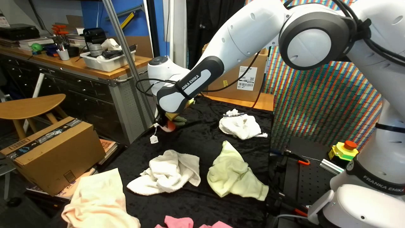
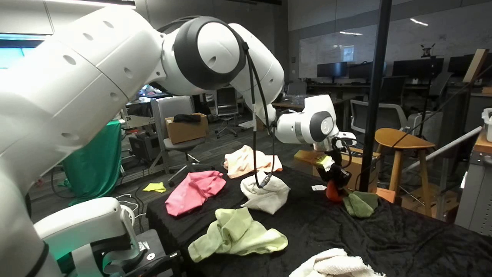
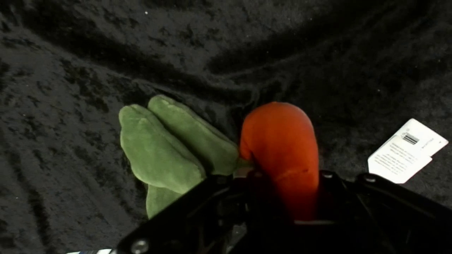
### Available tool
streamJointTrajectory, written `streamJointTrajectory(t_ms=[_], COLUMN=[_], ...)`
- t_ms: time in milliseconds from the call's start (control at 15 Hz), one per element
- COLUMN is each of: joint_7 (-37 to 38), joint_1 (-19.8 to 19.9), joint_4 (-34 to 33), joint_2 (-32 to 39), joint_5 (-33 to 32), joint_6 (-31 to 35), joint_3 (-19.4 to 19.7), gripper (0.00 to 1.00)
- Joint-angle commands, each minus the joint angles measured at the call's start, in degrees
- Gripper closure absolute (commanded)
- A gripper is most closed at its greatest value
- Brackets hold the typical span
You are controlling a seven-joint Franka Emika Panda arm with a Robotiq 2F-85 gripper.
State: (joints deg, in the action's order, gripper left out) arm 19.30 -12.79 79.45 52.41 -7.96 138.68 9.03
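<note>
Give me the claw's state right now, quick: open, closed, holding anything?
Claw: closed on the red plush.

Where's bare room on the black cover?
Free: black cover between orange plush, white cloth, off-white towel and pale green cloth; narrow strip between the last two. Crowded: around the end effector, with green leaves and white tag.

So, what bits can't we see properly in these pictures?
Part of the red toy: covered by the hand in the wrist view.
White thing at the bottom left: cut off by the wrist view's edge.
Writing on the white tag: too small in the wrist view.
Writing on the barcode label: too small in an exterior view.
</note>
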Motion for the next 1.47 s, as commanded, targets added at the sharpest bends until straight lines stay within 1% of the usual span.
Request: streamJointTrajectory(t_ms=[0, 200, 467, 667, 800, 933, 1067, 1400], joint_7=[-3.3, -6.2, -11.6, -13.9, -14.9, -15.2, -15.0, -14.0], joint_1=[1.3, 2.6, 6.4, 9.3, 11.2, 12.6, 13.7, 14.6], joint_4=[7.8, 14.5, 23.1, 27.7, 29.6, 31.1, 31.6, 31.8], joint_2=[-8.1, -14.8, -23.4, -27.6, -28.9, -29.1, -27.9, -24.5], joint_5=[-0.7, -1.0, -0.5, -0.9, -0.9, -1.4, -1.2, -1.0], joint_6=[-2.0, -4.4, -10.2, -14.7, -17.0, -17.3, -16.0, -10.9], joint_3=[-1.0, -1.3, -2.3, -1.9, -1.7, -1.4, -1.5, -1.4], gripper=[0.89, 0.89, 0.89, 0.89, 0.89, 0.89, 0.89, 0.88])
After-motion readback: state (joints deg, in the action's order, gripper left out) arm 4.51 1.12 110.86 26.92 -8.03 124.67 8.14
